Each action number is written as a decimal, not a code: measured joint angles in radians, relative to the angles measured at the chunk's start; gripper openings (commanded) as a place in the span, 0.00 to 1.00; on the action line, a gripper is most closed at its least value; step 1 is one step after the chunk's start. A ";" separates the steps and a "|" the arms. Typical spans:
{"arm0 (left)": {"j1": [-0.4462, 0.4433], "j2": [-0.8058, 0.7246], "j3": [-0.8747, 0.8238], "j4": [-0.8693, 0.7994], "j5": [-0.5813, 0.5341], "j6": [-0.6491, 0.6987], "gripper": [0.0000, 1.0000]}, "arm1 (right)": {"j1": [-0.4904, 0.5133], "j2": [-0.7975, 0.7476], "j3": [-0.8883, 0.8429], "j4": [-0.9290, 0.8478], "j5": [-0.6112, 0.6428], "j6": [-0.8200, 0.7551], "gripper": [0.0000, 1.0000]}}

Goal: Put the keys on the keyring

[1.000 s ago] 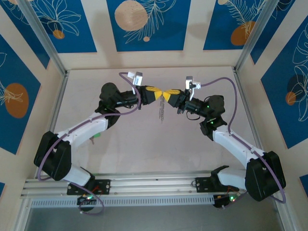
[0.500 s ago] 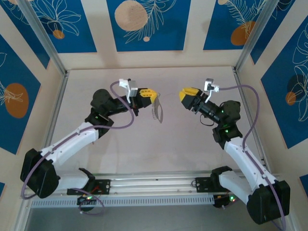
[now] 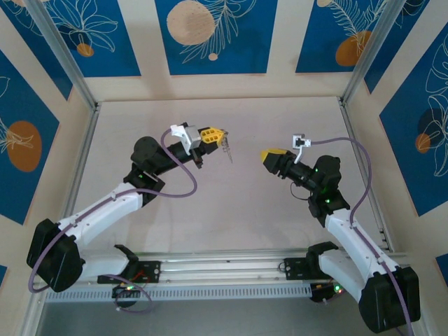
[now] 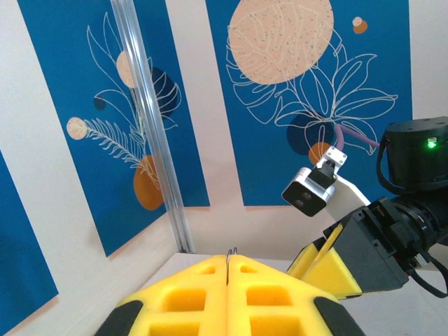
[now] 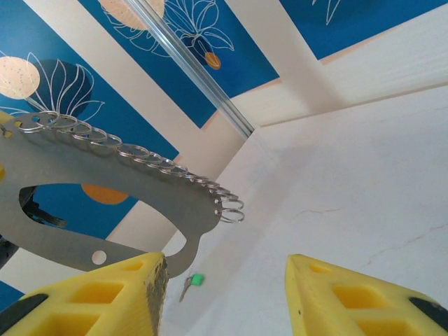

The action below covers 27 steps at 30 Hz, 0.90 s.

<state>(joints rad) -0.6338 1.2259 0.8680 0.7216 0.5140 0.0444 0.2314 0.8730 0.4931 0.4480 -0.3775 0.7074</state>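
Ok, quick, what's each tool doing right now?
Left tool: closed on the thin grey metal oval keyring.
Right tool: open, holding nothing.

Pale table [image 3: 231,210], green-tagged key [image 5: 192,283] on it

The left arm [image 3: 105,203] and right arm [image 3: 353,234] have white links, black joints and looping purple cables [image 3: 334,139]. Their fingers [image 4: 210,294] are blocky yellow.
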 measured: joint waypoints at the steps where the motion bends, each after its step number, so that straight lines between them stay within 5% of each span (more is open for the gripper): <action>1: 0.000 0.000 0.000 0.000 0.000 0.000 0.00 | 0.000 0.000 0.000 0.001 -0.003 0.000 0.49; 27: -0.002 0.090 0.182 -0.315 0.242 -0.153 0.00 | 0.069 0.222 0.305 0.121 -0.410 -0.170 0.46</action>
<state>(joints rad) -0.6357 1.3155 1.0504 0.4068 0.7563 -0.1089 0.3008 1.0950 0.7982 0.5694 -0.7876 0.5377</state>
